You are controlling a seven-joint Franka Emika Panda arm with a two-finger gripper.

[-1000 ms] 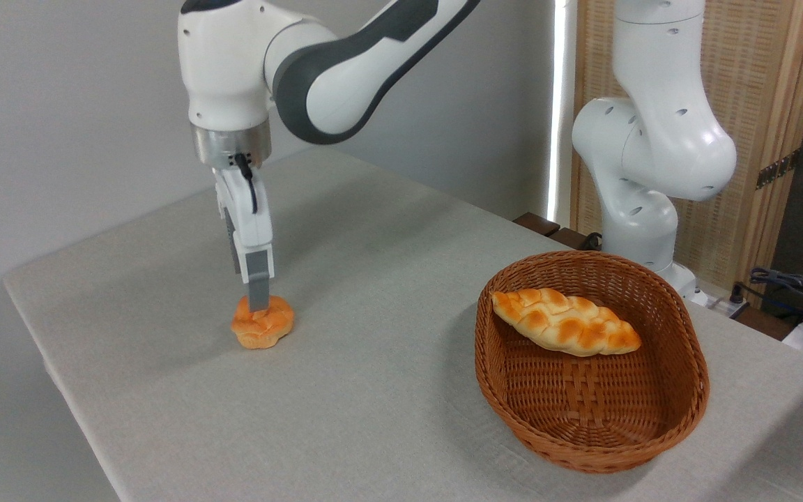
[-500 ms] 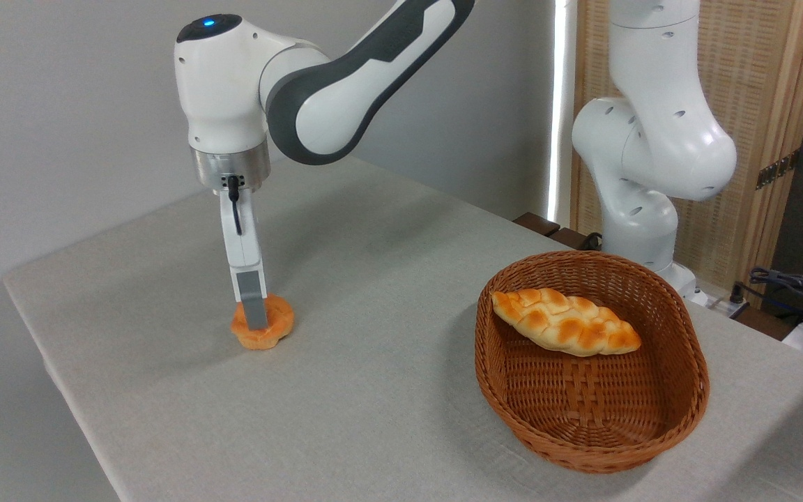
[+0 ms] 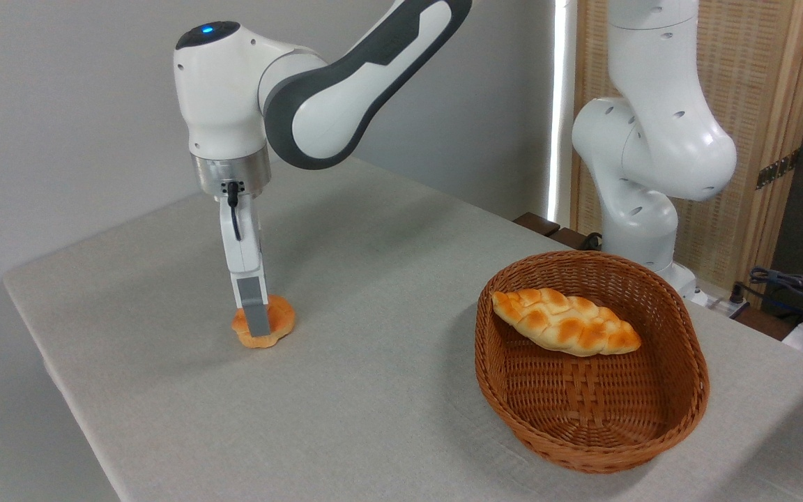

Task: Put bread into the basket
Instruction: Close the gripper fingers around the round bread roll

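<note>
Gripper (image 3: 257, 322) straddles the round, axis-less bread (image 3: 277, 322) lying flat.

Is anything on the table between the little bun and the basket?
No. The grey tablecloth lies bare between the small golden knotted bun and the brown oval wicker basket.

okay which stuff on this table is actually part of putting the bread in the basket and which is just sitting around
Part of the job:
round bun on the table
gripper down at the bun
wicker basket

Just there:
braided loaf, already in the basket
cables past the table's right edge
</note>
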